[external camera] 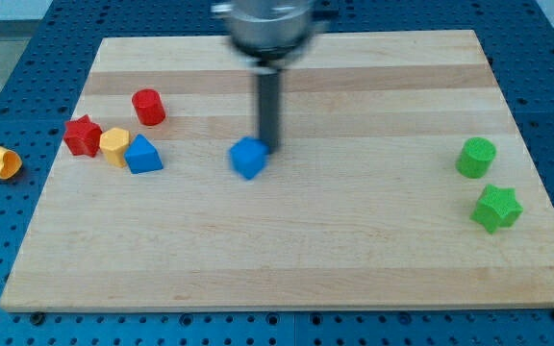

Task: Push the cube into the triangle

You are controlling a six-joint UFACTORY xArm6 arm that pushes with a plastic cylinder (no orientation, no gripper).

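A blue cube (248, 158) lies near the middle of the wooden board (287, 240). A blue triangle (143, 155) lies to the view's left of it, touching a yellow block (114, 146). My tip (267, 146) stands right at the cube's upper right edge, touching it or nearly so. The dark rod rises from there to the arm's grey end at the view's top.
A red star (83, 135) sits left of the yellow block, and a red cylinder (148, 107) above them. A green cylinder (475, 157) and a green star (496, 209) lie at the view's right. A yellow-orange piece (1, 160) lies off the board at the left.
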